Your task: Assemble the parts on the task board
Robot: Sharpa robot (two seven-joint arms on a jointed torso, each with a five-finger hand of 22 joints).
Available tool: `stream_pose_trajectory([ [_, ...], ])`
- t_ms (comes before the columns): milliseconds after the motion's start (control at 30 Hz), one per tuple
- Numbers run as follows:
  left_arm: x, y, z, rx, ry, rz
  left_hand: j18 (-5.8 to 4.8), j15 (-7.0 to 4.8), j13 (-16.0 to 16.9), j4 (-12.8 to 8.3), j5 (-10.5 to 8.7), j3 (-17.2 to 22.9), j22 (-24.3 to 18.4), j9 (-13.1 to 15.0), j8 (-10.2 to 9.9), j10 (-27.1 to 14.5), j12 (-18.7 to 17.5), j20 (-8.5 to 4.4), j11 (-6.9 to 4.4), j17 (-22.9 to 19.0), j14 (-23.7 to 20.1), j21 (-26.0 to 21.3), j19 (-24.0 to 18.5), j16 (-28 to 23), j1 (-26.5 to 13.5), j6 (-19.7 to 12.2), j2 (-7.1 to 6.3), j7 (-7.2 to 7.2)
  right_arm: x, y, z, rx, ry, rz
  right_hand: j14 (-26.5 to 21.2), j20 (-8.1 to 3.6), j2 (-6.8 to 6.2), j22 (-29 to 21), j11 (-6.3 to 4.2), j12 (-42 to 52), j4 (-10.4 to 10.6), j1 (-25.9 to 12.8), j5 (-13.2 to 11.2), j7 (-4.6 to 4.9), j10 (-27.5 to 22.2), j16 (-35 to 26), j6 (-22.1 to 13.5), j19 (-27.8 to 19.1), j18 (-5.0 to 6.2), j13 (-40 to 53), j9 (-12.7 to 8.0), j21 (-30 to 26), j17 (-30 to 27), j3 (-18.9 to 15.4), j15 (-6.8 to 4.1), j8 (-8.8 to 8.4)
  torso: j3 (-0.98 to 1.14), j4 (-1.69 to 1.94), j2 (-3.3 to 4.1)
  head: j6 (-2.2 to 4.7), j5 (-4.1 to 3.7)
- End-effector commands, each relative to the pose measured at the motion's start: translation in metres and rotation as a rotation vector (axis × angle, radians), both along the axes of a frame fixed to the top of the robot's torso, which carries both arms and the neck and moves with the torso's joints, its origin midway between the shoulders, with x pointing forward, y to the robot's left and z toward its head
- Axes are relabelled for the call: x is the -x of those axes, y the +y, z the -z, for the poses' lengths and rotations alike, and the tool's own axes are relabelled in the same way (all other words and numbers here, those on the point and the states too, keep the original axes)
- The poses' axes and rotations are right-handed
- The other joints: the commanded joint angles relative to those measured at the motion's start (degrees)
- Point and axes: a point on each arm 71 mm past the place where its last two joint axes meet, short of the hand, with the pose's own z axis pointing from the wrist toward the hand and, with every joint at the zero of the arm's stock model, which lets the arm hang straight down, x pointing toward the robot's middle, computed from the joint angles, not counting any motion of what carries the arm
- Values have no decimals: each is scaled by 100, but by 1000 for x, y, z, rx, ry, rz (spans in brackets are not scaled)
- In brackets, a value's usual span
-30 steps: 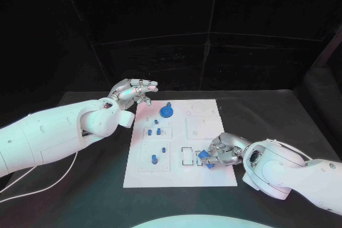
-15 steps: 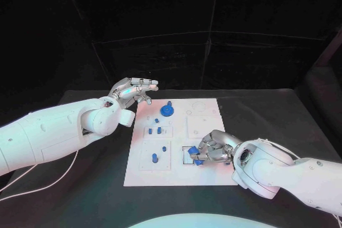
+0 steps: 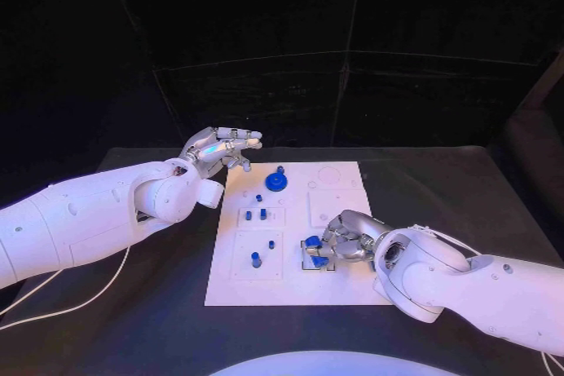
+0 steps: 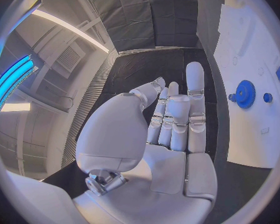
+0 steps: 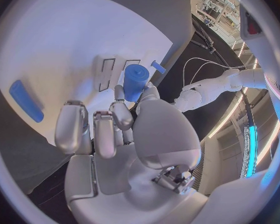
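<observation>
The scene is dim; a black backdrop swallows the room from 10 to 2 o'clock. The task board [image 3: 300, 229] and white arms stand out brightly. Ceiling strip lights glare in the wrist views, whose fisheye rims bend edges.

One white task board [image 3: 341, 288] lies on one black table [image 3: 470, 196]. Two white robot arms reach in, each ending in one silver hand: the left hand [image 3: 220, 152] and the right hand [image 3: 348, 239]. One blue gear [image 3: 276, 182] sits on the board, along with about six smaller blue parts [image 3: 262, 214].
</observation>
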Motion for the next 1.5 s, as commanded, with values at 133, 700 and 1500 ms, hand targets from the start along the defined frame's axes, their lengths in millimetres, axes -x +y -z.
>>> stream_pose_trajectory([
  [133, 0, -1, -1, 2, -8, 14, 25, 24, 6, -7, -3, -33, -9, -4, 12, -38, 21, 38, 2, 4, -7, -23, -10, 36, -43, -37, 33, -4, -2, 2, 1, 69, -13, -37, 390, -64, -1, 10, -15, 10, 4, -220, -454, -24, 79, -2, 55, 14, -54, 48, 62, 29, 309, -161, -57, 101, -4, -4, -2, -2, 19],
  [700, 0, -1, -1, 1, -8, 11, 25, 24, 6, -7, -3, -33, -9, -4, 12, -38, 21, 38, 2, 4, -7, -23, -10, 36, -43, -37, 33, -4, -4, 2, 3, 83, -22, -38, 380, -55, -368, -6, 5, -146, 51, -857, -1333, -8, -26, -45, -113, 0, -52, -49, 166, 0, 272, -54, -49, 226, 0, -9, 3, -22, 22],
  [1500, 0, 1, -1, 0, -7, 10, 26, 26, 7, 0, -3, -39, -11, -3, 17, -46, 35, 41, 4, 5, -8, -27, -8, 43, -55, -42, 34, -1, 1, 5, -4, 77, -73, -73, 392, -82, -566, 77, -36, -55, -641, 313, -1052, -42, 115, -45, -107, 24, -63, 185, 269, 24, 326, 846, -76, 447, -4, -2, 1, -59, -1],
])
